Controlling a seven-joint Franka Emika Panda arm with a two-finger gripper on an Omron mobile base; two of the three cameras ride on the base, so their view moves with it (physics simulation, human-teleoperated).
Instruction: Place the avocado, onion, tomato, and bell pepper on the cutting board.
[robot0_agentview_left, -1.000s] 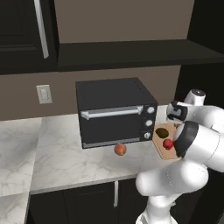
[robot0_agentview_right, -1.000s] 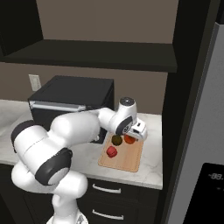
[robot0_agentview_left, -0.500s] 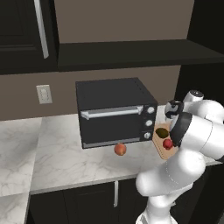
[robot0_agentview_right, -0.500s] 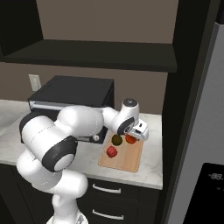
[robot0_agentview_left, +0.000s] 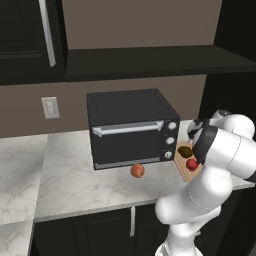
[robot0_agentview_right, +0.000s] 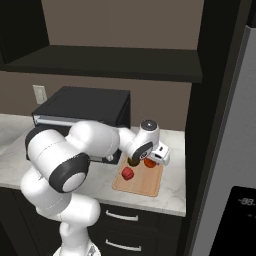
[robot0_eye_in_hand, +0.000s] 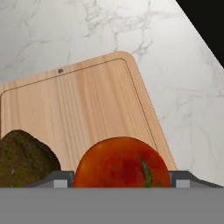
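The gripper (robot0_agentview_right: 159, 156) hangs over the cutting board (robot0_agentview_right: 144, 183), the tomato (robot0_eye_in_hand: 120, 163) between its tips; whether it grips, I cannot tell. The avocado (robot0_eye_in_hand: 25, 159) lies at nine o'clock of it; the onion (robot0_agentview_left: 137, 171) waits on the counter.

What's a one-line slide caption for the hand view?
Hand view: orange-red round tomato between the gripper fingers over the light tan wooden cutting board, dark olive-brown avocado alongside, white marble counter beyond.
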